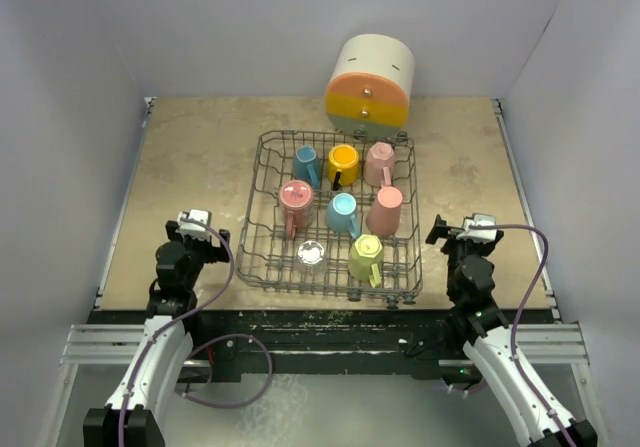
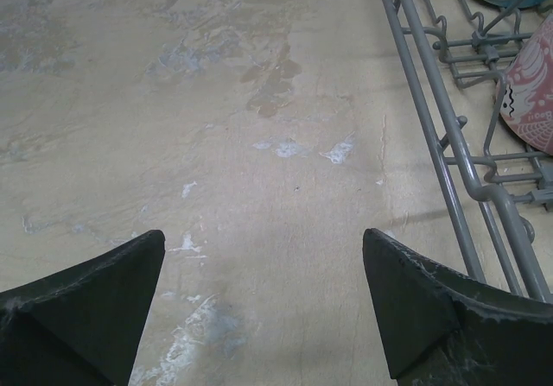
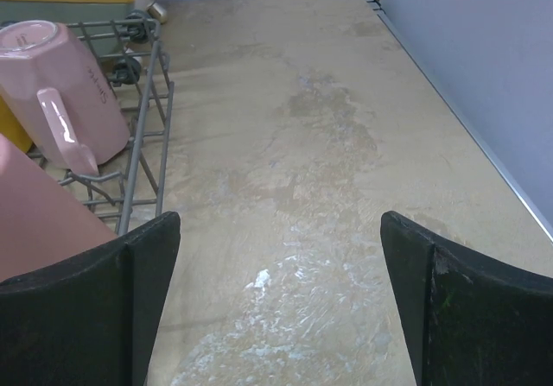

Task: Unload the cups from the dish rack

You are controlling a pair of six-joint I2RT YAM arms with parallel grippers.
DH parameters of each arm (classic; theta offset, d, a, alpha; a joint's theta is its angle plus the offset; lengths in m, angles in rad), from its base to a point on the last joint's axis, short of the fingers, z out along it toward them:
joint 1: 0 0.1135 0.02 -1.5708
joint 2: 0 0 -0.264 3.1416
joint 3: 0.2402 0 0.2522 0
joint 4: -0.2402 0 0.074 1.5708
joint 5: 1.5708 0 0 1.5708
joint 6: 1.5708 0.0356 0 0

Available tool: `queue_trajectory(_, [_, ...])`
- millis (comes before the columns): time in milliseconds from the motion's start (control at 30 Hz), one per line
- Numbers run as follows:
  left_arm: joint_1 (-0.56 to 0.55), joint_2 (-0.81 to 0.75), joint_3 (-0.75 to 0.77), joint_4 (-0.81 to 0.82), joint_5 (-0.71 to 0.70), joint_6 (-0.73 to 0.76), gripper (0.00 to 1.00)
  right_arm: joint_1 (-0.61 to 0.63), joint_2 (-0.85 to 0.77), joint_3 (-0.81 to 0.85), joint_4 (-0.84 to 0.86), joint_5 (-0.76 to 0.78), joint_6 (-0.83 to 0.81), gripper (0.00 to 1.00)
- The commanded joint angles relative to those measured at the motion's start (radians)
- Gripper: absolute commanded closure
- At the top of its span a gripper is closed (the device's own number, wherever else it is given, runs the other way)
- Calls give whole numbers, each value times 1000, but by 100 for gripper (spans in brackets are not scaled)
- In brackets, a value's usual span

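Observation:
The grey wire dish rack (image 1: pixel 262 182) stands mid-table and holds several cups: a blue one (image 1: pixel 306 163), a yellow one (image 1: pixel 343 162), a pink one (image 1: pixel 379 162), a red-pink one (image 1: pixel 295 203), a light blue one (image 1: pixel 342 211), a pink one (image 1: pixel 385 210), a lime-yellow one (image 1: pixel 365 257) and a clear glass (image 1: pixel 311 255). My left gripper (image 1: pixel 196 223) is open and empty, left of the rack. My right gripper (image 1: pixel 455 231) is open and empty, right of the rack. The rack's rim (image 2: pixel 449 136) shows in the left wrist view, and a pink cup (image 3: pixel 60 92) in the right wrist view.
A big cream-orange-green cylinder with knobs (image 1: pixel 370 87) stands just behind the rack. White walls enclose the tan table (image 1: pixel 190 167) on three sides. A metal rail runs along the near edge.

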Motion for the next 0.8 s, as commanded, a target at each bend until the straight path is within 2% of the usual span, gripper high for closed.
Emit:
queue_trajectory(0, [7,-6,40,62,20,9,1,3,5,6,57,-6,-8,0])
queue_trajectory(233, [7,-1,41,63,20,9,1,3,10,6,60,2,-1,0])
queue_trajectory(367, [7,-4,41,63,20,11,1,3,36,10,74,108,41,0])
queue_trajectory(467, [7,-5,45,68,27,12,1,3,20,16,53,118,46,0])
queue_trajectory(533, [7,14,99,17,41,18,1,3,4,18,42,134,26,0])
queue_trajectory(700, [7,187,314,-143,87,75,1,3,-63,54,-5,105,-19,0])
queue_trajectory(767, [7,249,395,-190,64,89,1,3,-47,136,-118,94,12,0])
